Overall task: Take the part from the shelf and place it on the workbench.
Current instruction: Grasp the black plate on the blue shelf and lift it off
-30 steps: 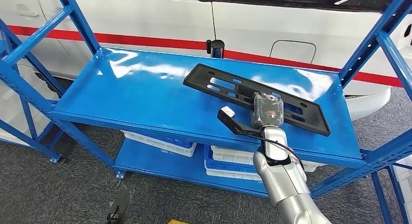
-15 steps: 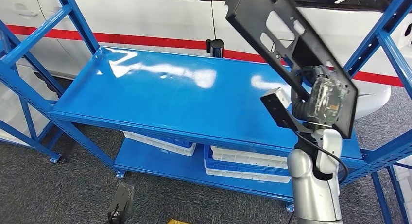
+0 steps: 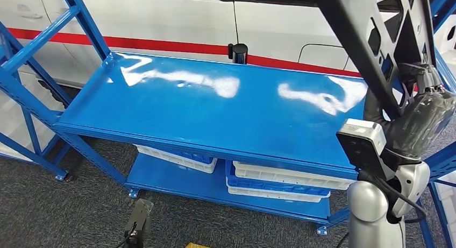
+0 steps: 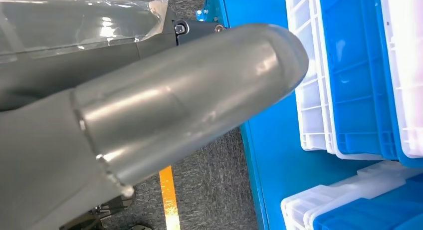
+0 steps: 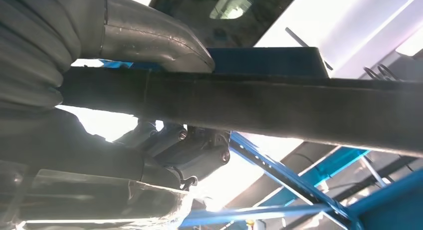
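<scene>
The part [image 3: 376, 38] is a long flat black plastic plate with slots. My right hand [image 3: 422, 119], wrapped in clear film, grips it and holds it tilted steeply, high above the right end of the blue shelf [image 3: 215, 103]. Nothing lies on the shelf's top board. In the right wrist view the part [image 5: 279, 105] is a dark bar across the picture, with the thumb [image 5: 149, 35] pressed on its edge. The left hand [image 4: 174, 100] hangs beside the lower shelf, its thumb stretched out with nothing in it.
A white car with a red stripe [image 3: 161, 22] stands close behind the shelf. Blue uprights and braces [image 3: 419, 43] frame both ends. Blue and white crates [image 3: 279, 181] sit on the lower board. A small black post [image 3: 238, 51] stands at the shelf's back edge.
My right hand has lifted the part off the shelf's top board, raised it and swung it to the right, tilting it from flat to steep. The top board is now bare.
</scene>
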Available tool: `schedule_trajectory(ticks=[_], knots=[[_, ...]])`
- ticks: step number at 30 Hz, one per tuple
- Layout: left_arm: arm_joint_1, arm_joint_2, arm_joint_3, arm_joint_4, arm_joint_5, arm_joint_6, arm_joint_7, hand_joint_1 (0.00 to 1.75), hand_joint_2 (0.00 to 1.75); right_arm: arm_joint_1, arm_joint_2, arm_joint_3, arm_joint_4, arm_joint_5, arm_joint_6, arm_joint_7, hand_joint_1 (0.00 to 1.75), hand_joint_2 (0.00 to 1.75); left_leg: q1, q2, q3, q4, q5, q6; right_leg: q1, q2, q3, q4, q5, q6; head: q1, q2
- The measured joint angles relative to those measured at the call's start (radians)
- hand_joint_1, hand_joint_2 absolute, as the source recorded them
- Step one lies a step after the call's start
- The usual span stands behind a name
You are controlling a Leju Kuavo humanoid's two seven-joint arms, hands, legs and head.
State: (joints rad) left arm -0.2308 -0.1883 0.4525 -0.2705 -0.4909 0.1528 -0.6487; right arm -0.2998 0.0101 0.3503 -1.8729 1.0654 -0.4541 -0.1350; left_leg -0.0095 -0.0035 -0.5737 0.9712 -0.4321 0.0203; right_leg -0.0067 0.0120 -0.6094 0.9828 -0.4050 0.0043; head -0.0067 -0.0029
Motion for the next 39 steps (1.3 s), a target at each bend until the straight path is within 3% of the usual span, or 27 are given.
schedule_trajectory(ticks=[3,8,10,12,14,16,18,19,21,22,23,26,28,29,31,33,34,37,39], knots=[[-0.002,-0.002,0.0,0.0,0.003,-0.004,0.01,0.0,0.0,0.0,-0.008,0.006,-0.014,-0.095,0.017,-0.029,1.75,1.75,0.0,0.0,0.0,0.0,0.0,0.0,0.0,0.0,0.0,0.0,0.0,0.0,0.0,0.0],[-0.009,-0.006,0.0,0.0,0.028,-0.045,0.038,0.0,0.0,-0.005,-0.018,0.023,-0.035,-0.396,0.136,-0.107,1.75,1.75,-0.001,0.0,-0.002,0.002,-0.002,0.0,-0.003,0.0,0.0,-0.001,0.001,0.001,0.0,0.0],[-0.01,-0.005,0.001,0.0,0.033,-0.037,0.08,0.0,0.0,-0.017,-0.017,0.023,-0.036,-0.511,0.19,-0.127,1.75,1.75,-0.004,0.0,-0.003,0.004,0.0,0.009,-0.008,0.0,0.002,-0.005,0.006,0.009,-0.001,0.0],[-0.013,-0.007,0.001,0.0,0.033,-0.021,0.115,0.0,0.0,-0.039,-0.014,0.022,-0.035,-0.612,0.239,-0.134,1.75,1.75,0.001,0.002,0.01,-0.022,0.019,0.026,-0.007,-0.001,0.0,-0.006,0.006,0.017,-0.001,0.0],[-0.017,-0.01,0.002,0.0,0.034,-0.018,0.129,0.0,0.0,-0.062,-0.011,0.022,-0.032,-0.681,0.274,-0.137,1.75,1.75,0.009,0.006,0.023,-0.052,0.04,0.038,-0.004,-0.003,-0.023,0.05,-0.031,0.014,0.0,0.0],[-0.019,-0.012,0.002,0.0,0.035,-0.015,0.135,0.0,0.0,-0.076,-0.009,0.022,-0.028,-0.722,0.294,-0.139,1.75,1.75,0.012,0.007,0.021,-0.056,0.047,0.038,-0.012,-0.004,-0.074,0.179,-0.094,0.011,0.0,0.0],[-0.017,-0.016,0.003,0.0,0.038,-0.006,0.139,0.0,0.0,-0.08,-0.006,0.021,-0.023,-0.748,0.308,-0.137,1.75,1.75,0.018,0.006,0.012,-0.052,0.049,0.032,-0.024,-0.005,-0.104,0.265,-0.123,0.026,0.0,0.0],[-0.016,-0.017,0.003,0.0,0.04,-0.001,0.142,0.0,0.0,-0.083,-0.004,0.021,-0.021,-0.759,0.313,-0.134,1.75,1.75,0.023,0.006,0.006,-0.046,0.05,0.026,-0.031,-0.006,-0.092,0.253,-0.115,0.041,0.0,0.0],[-0.016,-0.018,0.003,0.0,0.043,0.005,0.145,0.0,0.0,-0.089,0.003,0.02,-0.018,-0.775,0.318,-0.13,1.75,1.75,0.036,0.006,-0.012,-0.022,0.044,0.007,-0.049,-0.011,-0.021,0.131,-0.079,0.078,0.0,0.0],[-0.016,-0.016,0.004,0.0,0.045,0.007,0.146,0.0,0.0,-0.092,0.006,0.02,-0.017,-0.78,0.32,-0.128,1.75,1.75,0.04,0.005,-0.024,-0.006,0.039,-0.005,-0.05,-0.009,0.011,0.084,-0.065,0.088,0.002,0.0],[-0.016,-0.015,0.004,0.0,0.048,0.008,0.147,0.0,0.0,-0.093,0.01,0.019,-0.016,-0.784,0.32,-0.128,1.75,1.75,0.041,0.003,-0.035,0.013,0.033,-0.017,-0.052,-0.005,0.028,0.055,-0.062,0.091,0.003,0.0],[-0.013,-0.012,0.005,0.0,0.052,0.013,0.149,0.0,0.0,-0.091,0.023,0.015,-0.014,-0.789,0.321,-0.127,1.75,1.75,0.042,-0.004,-0.06,0.05,0.027,-0.035,-0.054,0.007,0.012,0.076,-0.073,0.064,0.0,0.0],[-0.012,-0.011,0.005,0.0,0.053,0.014,0.15,0.0,0.0,-0.09,0.03,0.014,-0.013,-0.79,0.321,-0.127,1.75,1.75,0.047,-0.003,-0.076,0.074,0.003,-0.04,-0.052,0.007,-0.002,0.083,-0.068,0.045,-0.005,0.0],[-0.011,-0.011,0.005,0.0,0.053,0.015,0.15,0.0,0.0,-0.091,0.033,0.013,-0.013,-0.79,0.321,-0.127,1.75,1.75,0.049,-0.001,-0.09,0.11,-0.028,-0.042,-0.05,0.006,-0.009,0.082,-0.062,0.036,-0.006,0.0],[-0.011,-0.01,0.005,0.0,0.053,0.015,0.15,0.0,0.0,-0.091,0.037,0.012,-0.013,-0.79,0.321,-0.127,1.75,1.75,0.047,0.001,-0.132,0.233,-0.115,-0.042,-0.041,0.004,-0.022,0.082,-0.05,0.021,-0.007,0.0],[-0.011,-0.01,0.006,0.0,0.053,0.015,0.151,0.0,0.0,-0.089,0.039,0.012,-0.012,-0.79,0.321,-0.127,1.75,1.75,0.044,0.001,-0.156,0.333,-0.164,-0.035,-0.03,0.002,-0.039,0.082,-0.037,0.012,-0.007,0.0],[-0.011,-0.01,0.008,0.0,0.053,0.015,0.151,0.0,0.0,-0.089,0.04,0.012,-0.012,-0.79,0.321,-0.127,1.75,1.75,0.041,0.001,-0.143,0.333,-0.162,-0.026,-0.023,0.002,-0.047,0.082,-0.03,0.01,-0.007,0.0],[-0.013,-0.008,0.012,0.0,0.053,0.015,0.151,0.0,0.0,-0.09,0.043,0.011,-0.012,-0.79,0.321,-0.127,1.75,1.75,0.018,0.001,-0.013,0.158,-0.114,0.022,-0.01,0.003,-0.063,0.08,-0.01,0.008,-0.006,0.0],[-0.016,-0.007,0.015,-0.002,0.056,0.014,0.151,0.0,0.0,-0.091,0.046,0.01,-0.012,-0.79,0.321,-0.127,1.75,1.75,0.0,0.002,0.034,0.083,-0.098,0.043,-0.017,-0.001,-0.063,0.073,0.003,0.016,-0.004,0.0]])
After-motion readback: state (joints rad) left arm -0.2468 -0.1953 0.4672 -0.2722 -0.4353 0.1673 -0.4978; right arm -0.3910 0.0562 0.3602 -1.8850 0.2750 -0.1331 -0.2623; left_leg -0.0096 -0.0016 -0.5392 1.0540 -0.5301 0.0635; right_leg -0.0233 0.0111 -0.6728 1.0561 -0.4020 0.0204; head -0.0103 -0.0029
